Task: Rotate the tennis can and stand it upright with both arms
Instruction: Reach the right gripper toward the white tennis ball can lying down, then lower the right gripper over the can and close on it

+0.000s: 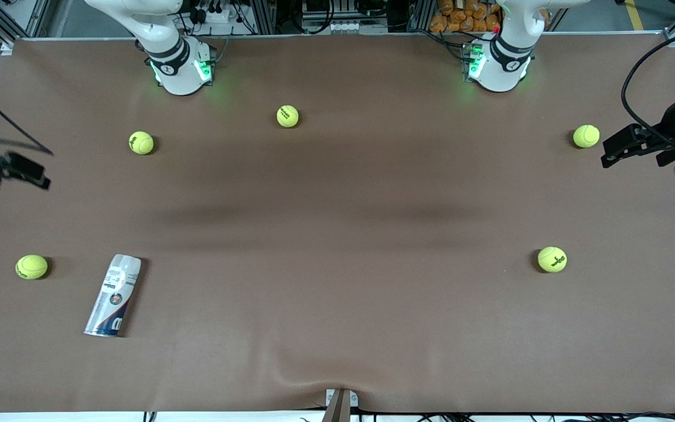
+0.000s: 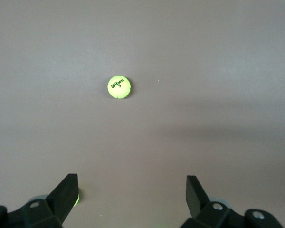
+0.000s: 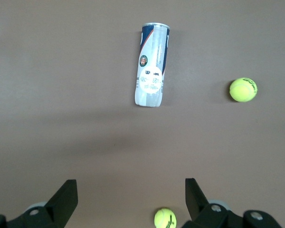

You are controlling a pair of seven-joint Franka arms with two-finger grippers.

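Note:
The tennis can (image 1: 113, 295) lies on its side on the brown table, near the front camera toward the right arm's end, its silvery rim pointing at the front edge. It also shows in the right wrist view as the tennis can (image 3: 152, 64), lying apart from everything. My right gripper (image 1: 44, 170) hovers open and empty over the table's edge at the right arm's end; its fingers (image 3: 66, 194) are spread wide. Over the left arm's end of the table, my left gripper (image 1: 610, 153) hangs open and empty, fingers (image 2: 66, 192) wide apart. Neither gripper touches the can.
Several yellow-green tennis balls are scattered on the table: one (image 1: 31, 266) beside the can, one (image 1: 141, 142) and one (image 1: 287, 116) near the right arm's base, one (image 1: 586, 136) beside the left gripper, one (image 1: 552, 259) nearer the front camera.

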